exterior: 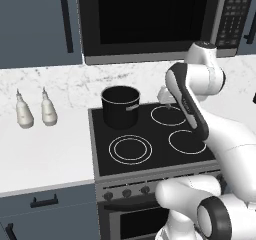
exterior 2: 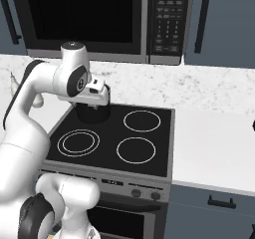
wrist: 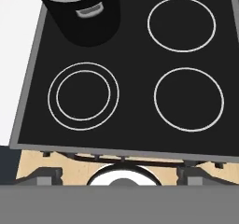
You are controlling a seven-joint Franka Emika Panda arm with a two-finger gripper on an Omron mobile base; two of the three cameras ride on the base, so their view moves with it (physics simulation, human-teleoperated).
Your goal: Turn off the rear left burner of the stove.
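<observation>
The rear left burner [exterior: 120,115] lies at the back left of the stove [exterior: 150,156], under the black pot [exterior: 120,106], which hides its ring. In front of the pot is the double-ringed circle [wrist: 83,96]; two single-ringed circles [wrist: 182,24] sit to the pot's right. The gripper [exterior 2: 92,103] hangs just beside the pot, above the glass top; whether its jaws are spread, I cannot tell. Small dark knobs [exterior: 127,192] line the stove's front. Above the stove hangs a black microwave [exterior: 150,19].

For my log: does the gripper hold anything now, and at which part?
Nothing is held. The gripper hangs above the stove, fingertips apart, with only air between them.
</observation>
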